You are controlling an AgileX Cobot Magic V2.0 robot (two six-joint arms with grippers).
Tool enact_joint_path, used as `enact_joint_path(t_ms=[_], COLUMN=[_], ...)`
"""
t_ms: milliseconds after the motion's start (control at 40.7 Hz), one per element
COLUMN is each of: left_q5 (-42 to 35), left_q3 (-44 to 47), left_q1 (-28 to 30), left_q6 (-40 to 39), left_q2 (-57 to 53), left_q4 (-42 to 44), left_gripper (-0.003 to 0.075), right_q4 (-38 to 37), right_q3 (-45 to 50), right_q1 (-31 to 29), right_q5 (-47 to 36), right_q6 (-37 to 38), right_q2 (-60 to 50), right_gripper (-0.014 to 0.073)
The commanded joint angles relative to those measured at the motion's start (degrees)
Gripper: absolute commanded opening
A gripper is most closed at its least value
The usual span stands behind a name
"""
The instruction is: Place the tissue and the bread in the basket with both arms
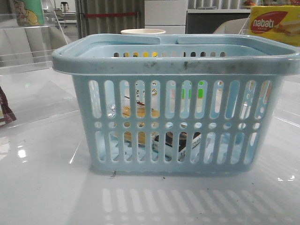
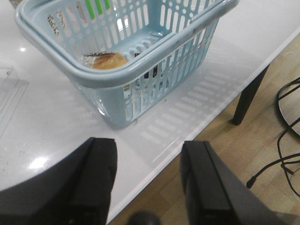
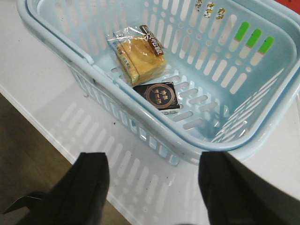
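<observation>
We see a white glossy table (image 1: 42, 187) carrying a large light-blue plastic basket (image 1: 178, 61), stiff, with slotted walls, round holes and a thick rim. Both task items already lie on its floor. The bread (image 3: 139, 57), a golden-brown slice in crinkly clear wrap, looks light and soft; we judge it should be held gently by its packet edges. Touching it lies the tissue (image 3: 160, 95), a small flat dark pack, squashy and light, best pinched across its short sides. Our left gripper (image 2: 149, 180) and right gripper (image 3: 153, 187) both hang outside the basket, fingers spread apart, holding nothing. A yellow nabati box (image 1: 276, 23) stands behind.
</observation>
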Motion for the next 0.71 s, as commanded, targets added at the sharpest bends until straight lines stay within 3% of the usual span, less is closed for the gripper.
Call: enact_joint_path(t_ms=[0,319,491,687], left_q5=[-2.2,-2.2,-2.2,-2.2], left_q3=[0.1,1.4,1.4,1.4], left_q1=[-0.4,-0.4,-0.4,-0.4], left_q6=[-2.8,-3.1,-3.1,-3.1], left_q2=[-1.9,-2.8,-2.8,-2.8], left_q4=[1.6,2.6,3.1,3.1], left_gripper=[0.0380,0.0380,0.0380,0.0380], right_q4=[0.3,-2.2,-2.1,-2.9], right_q3=[-1.4,-1.4,0.6,5.9], right_q1=[-0.2,-0.2,-0.2,-0.2], right_q5=[-3.9,1.0,8.0,8.5], right_q6=[0.1,0.1,0.1,4.0], right_q2=[-0.3,-0.6,-4.5,-10.8], right_gripper=[0.0521,0.0521,0.0521,0.0520])
